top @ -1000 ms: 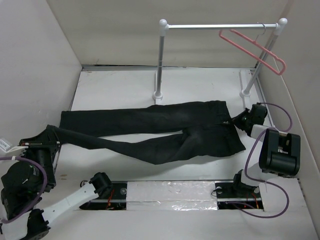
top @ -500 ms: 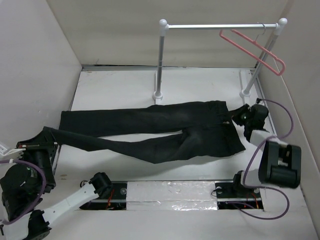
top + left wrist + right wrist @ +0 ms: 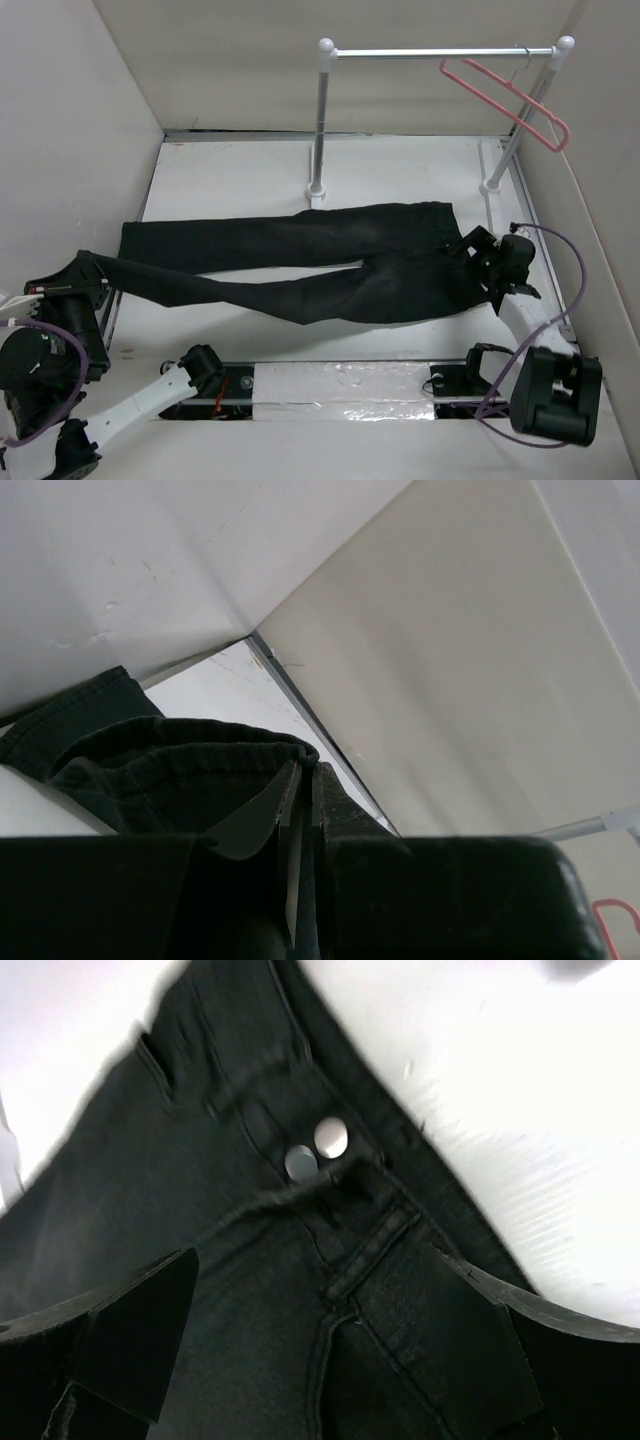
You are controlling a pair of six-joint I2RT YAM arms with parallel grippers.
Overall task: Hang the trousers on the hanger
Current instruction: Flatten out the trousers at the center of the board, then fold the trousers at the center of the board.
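Across the middle of the surface (image 3: 250,180) the trousers (image 3: 330,265) lie flat, waist to the right and legs running left. The left tool (image 3: 300,780) is pinched shut on the near leg's hem. The right tool (image 3: 310,1330) hangs spread wide over the buttoned waistband. The cloth looks soft and limp, likely to sag and slide, so I'd grip the thicker waistband. The hanger (image 3: 520,97) hangs on the rail (image 3: 440,52), well apart.
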